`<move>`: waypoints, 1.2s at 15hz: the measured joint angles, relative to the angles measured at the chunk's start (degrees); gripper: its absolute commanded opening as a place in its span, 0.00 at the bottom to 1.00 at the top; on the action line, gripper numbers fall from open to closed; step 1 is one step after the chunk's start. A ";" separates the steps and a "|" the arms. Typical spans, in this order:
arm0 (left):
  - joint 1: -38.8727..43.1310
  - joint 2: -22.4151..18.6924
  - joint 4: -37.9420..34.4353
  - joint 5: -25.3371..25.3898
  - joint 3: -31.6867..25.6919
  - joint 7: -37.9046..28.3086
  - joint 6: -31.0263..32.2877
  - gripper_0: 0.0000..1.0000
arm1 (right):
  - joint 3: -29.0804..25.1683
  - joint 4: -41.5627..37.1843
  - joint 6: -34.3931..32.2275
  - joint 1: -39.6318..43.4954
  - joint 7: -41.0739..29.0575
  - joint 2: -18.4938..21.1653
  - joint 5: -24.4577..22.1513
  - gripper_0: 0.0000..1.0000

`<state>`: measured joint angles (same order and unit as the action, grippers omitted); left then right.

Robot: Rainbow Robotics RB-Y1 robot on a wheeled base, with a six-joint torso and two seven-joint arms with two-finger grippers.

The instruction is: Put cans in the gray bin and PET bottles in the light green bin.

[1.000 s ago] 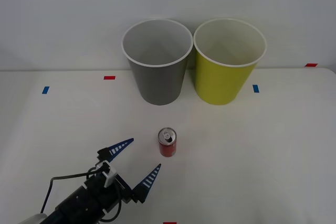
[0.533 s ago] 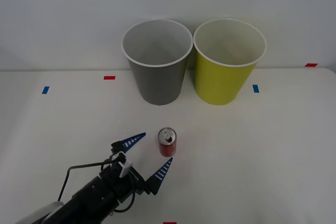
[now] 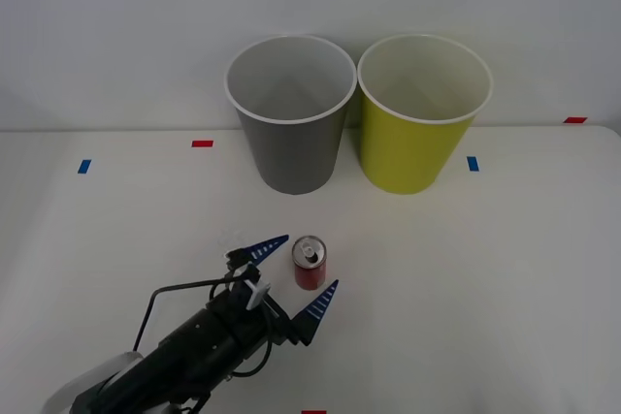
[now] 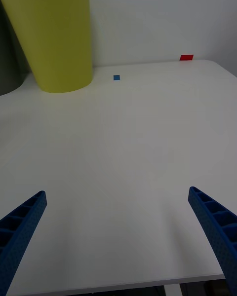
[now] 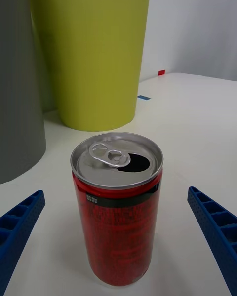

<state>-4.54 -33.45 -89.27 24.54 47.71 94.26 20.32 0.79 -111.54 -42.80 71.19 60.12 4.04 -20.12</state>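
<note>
Standing upright on the white table (image 3: 505, 269), the small red drink can with its silver pull-tab top (image 3: 310, 264) sits between the spread blue ribbed fingers of the left gripper (image 3: 295, 273), untouched on either side, its long axis vertical. The left arm is plainly nearer; its jaws gape wide, holding nothing. The right gripper (image 4: 118, 237) hangs splayed and empty over bare tabletop.

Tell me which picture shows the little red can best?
The left wrist view: the red can stands close up between the open left gripper, its opened top plain. The front view shows it small, near that gripper. The right wrist view faces bare table.
</note>
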 measured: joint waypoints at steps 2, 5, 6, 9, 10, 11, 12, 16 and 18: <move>-0.99 0.82 0.63 0.08 0.00 -0.03 -1.04 1.00 | 0.00 0.00 0.00 0.00 0.00 0.00 0.00 1.00; -2.89 1.91 2.46 0.10 -0.02 -0.03 -1.40 1.00 | 0.00 0.00 0.00 0.00 0.00 0.00 0.00 1.00; -3.17 2.10 2.66 0.11 -0.01 -0.05 -1.70 0.83 | 0.00 0.00 0.00 0.00 0.00 0.00 0.00 1.00; -3.37 2.39 2.74 0.11 -0.01 -0.22 -1.87 0.00 | 0.00 0.00 0.00 0.00 0.00 0.00 0.00 1.00; -3.37 2.42 2.73 -0.04 -0.01 -0.23 -1.87 0.00 | 0.00 0.00 0.00 0.00 0.00 0.00 0.00 1.00; -3.37 2.42 2.73 -0.19 -0.02 -0.15 -1.87 0.00 | 0.00 0.00 0.00 0.00 0.00 0.00 0.00 1.00; -3.37 2.43 2.74 -0.30 -0.01 -0.09 -1.87 0.00 | 0.00 0.00 0.00 0.00 0.00 0.00 0.00 1.00; -3.37 2.51 2.72 -0.58 0.01 -0.04 -1.87 0.00 | 0.00 0.00 0.00 0.00 0.00 0.00 0.00 1.00; -3.36 2.59 2.72 -0.59 -0.02 -0.04 -1.87 0.00 | 0.00 0.00 0.00 0.00 0.00 0.00 0.00 1.00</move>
<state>-7.91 -30.86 -86.55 23.95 47.69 94.22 18.45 0.79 -111.54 -42.80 71.19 60.12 4.04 -20.13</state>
